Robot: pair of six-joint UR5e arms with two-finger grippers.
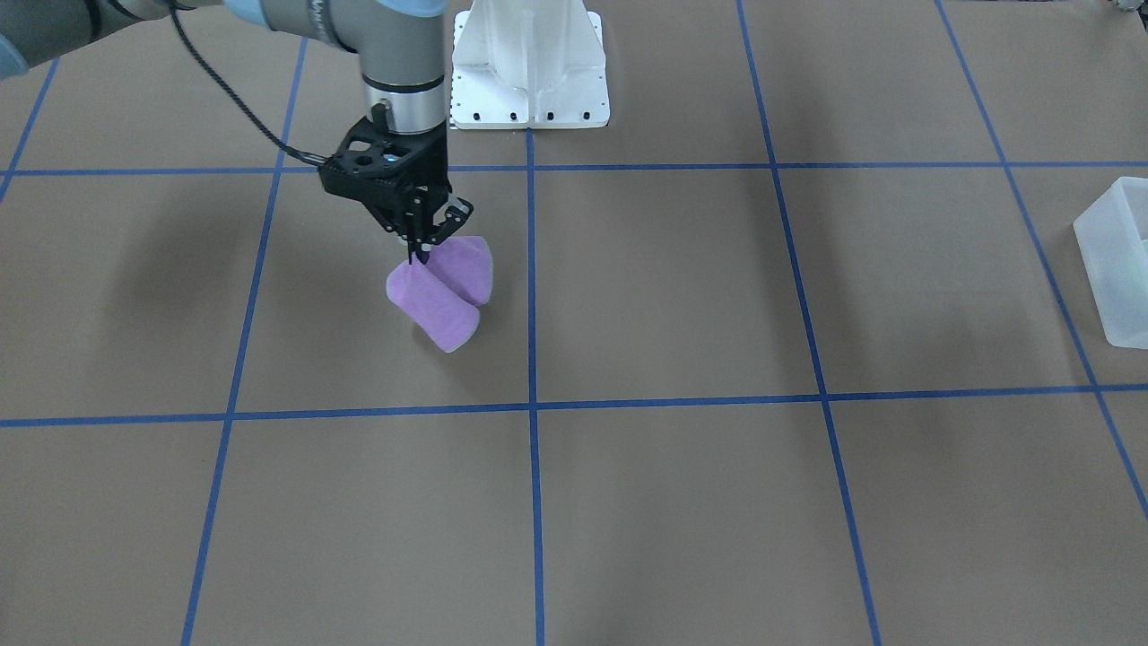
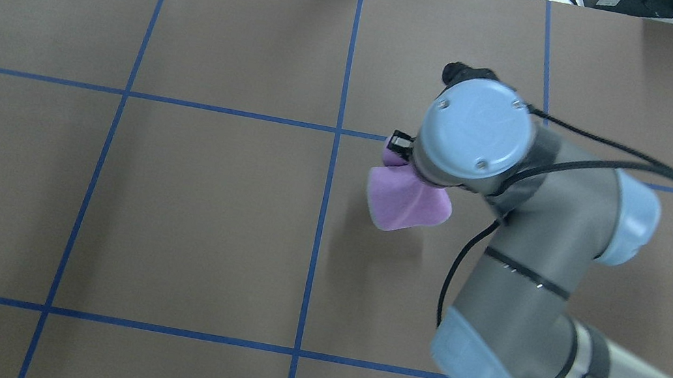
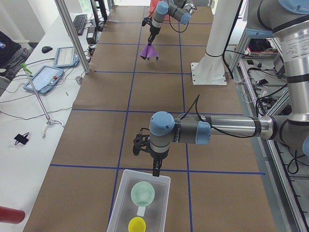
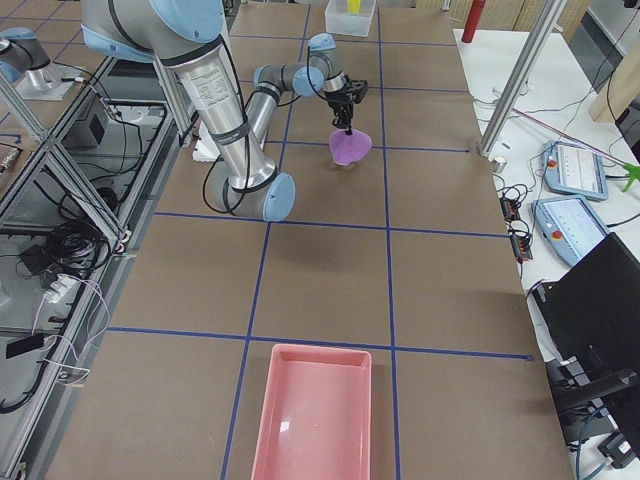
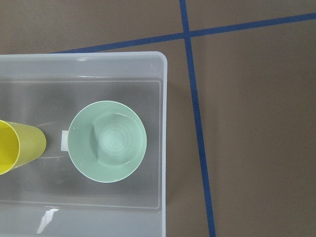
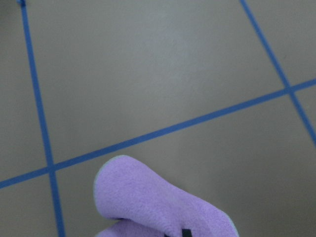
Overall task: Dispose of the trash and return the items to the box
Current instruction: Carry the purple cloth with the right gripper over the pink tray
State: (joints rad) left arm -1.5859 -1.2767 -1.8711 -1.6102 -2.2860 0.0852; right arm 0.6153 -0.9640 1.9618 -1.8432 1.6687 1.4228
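Brown paper covered my one table (image 1: 717, 493), ruled into large squares by blue tape lines (image 1: 533, 502). Beyond its edge stood aluminium posts (image 3: 72, 34) and a white side desk (image 3: 24, 140) carrying two tablets (image 3: 43, 78). I had two arms over it.

One pink tray (image 4: 315, 420) lay at the six o'clock end of the right-side view. One frosted white tub (image 5: 113, 61) stood at the opposite end, at three o'clock in the front-facing view.

My right gripper (image 1: 420, 256) pointed straight down, fingers pinched on the top of one purple cloth (image 1: 439, 305). It hung in two lobes just to three o'clock of the centre tape line in the overhead view. I could not tell whether its lower edge touched the paper.

My left gripper (image 3: 156, 170) hung over the tub's twelve o'clock rim in the left-side view. I could not tell whether those fingers were spread or together.

Inside the tub sat one mint-green bowl (image 5: 108, 140), upright, and one yellow cup (image 5: 19, 145) at its six o'clock, near it and not touching.
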